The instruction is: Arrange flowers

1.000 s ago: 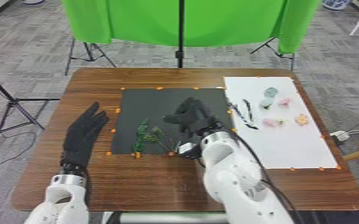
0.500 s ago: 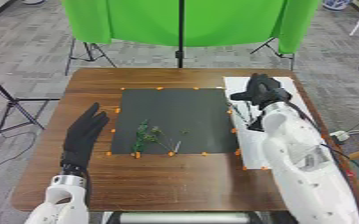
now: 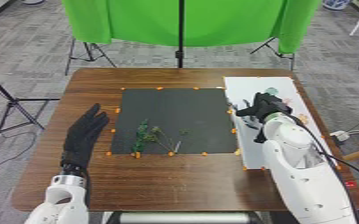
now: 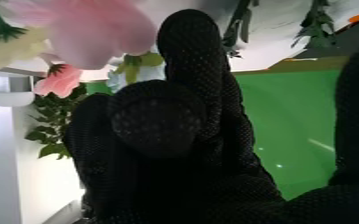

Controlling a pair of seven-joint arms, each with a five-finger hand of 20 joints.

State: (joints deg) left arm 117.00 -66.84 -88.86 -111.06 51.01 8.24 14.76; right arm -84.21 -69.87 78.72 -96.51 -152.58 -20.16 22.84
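Left of the rectangular black mat (image 3: 171,102), the black-gloved left hand (image 3: 85,131) has its fingers straight. Slender green leafy sprigs (image 3: 142,136) lie on the mat's near left part. Right of the mat, above a white rectangular sheet (image 3: 254,159), the black-gloved right hand (image 3: 266,106) holds its thumb close to its fingers, near soft-petalled pink flowers (image 4: 95,37).

Head cam: on robot's head, faces fwd & dn from above; wide, takes in whole table (image 3: 158,185), L arm (image 3: 62,190) & R arm (image 3: 304,175) entering at btm edge, green cloth (image 3: 238,25) past far side. R wrist cam: v. close to R hand (image 3: 266,105), looks along it past near flowers (image 4: 95,30) twd same cloth. Shared btwn views: R hand, part of white sheet (image 3: 246,85), cloth.
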